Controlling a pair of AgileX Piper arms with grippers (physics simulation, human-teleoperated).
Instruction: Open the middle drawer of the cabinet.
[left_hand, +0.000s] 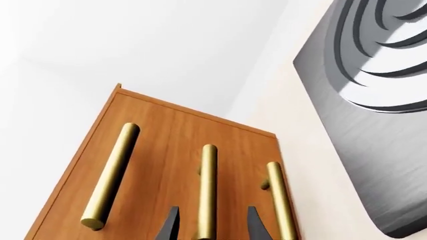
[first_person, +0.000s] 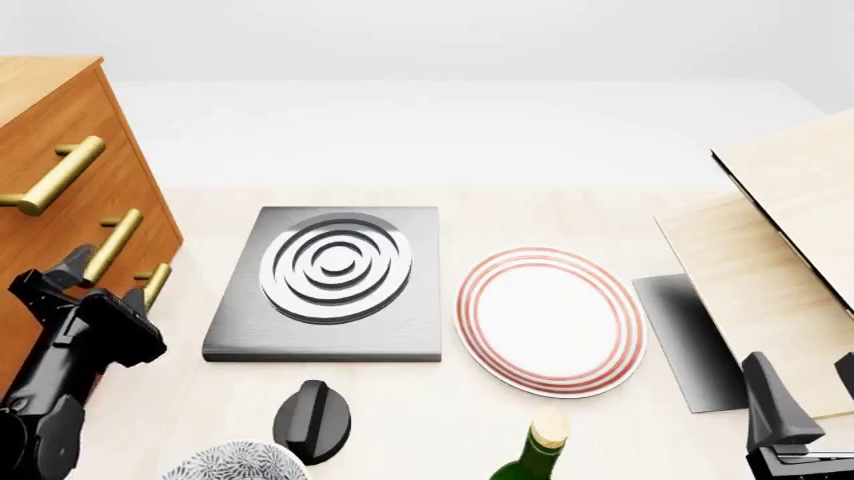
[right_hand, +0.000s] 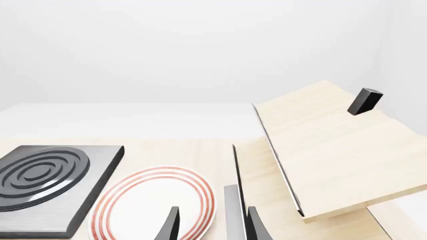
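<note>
I am working at a simulated kitchen counter: a pale wooden tabletop against blank white walls. A grey stove plate with concentric rings lies at my eleven o'clock, a red-rimmed white plate at twelve, a green corked bottle nearest me, and light wooden boards at two.
</note>
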